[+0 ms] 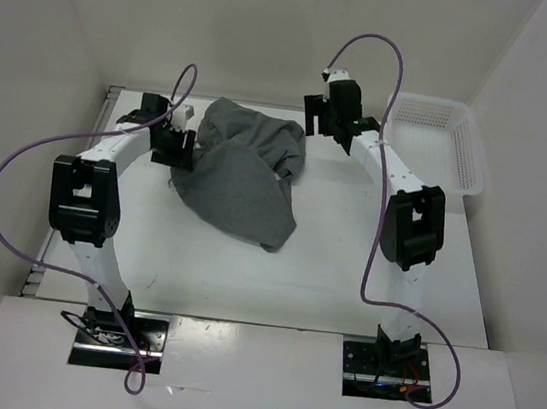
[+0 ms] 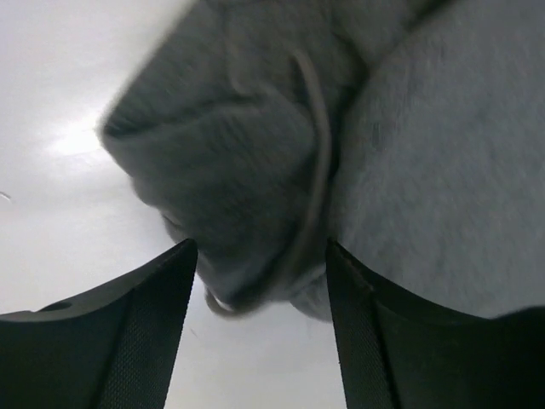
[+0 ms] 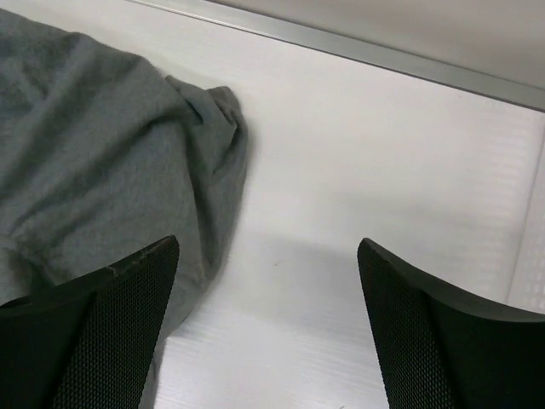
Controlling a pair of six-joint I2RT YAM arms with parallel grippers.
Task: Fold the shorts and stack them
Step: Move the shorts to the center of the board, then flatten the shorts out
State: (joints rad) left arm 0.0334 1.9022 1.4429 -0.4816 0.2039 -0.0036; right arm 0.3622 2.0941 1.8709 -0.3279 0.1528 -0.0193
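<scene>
Left fingers [image 2: 145, 332] stand apart, a bunched edge of the shorts [image 1: 241, 180] and its drawstring [image 2: 320, 145] dipping between their tips, unpinched. Right fingers [image 3: 102, 332] gape wide over the white worktop [image 3: 358, 170], just beside the shorts, crumpled between both arms.

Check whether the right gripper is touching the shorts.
No. In the right wrist view the right gripper stands open over bare table; the shorts run behind one finger, well below it.

White walls [image 1: 277, 23] enclose a white table [image 1: 243, 281].
</scene>
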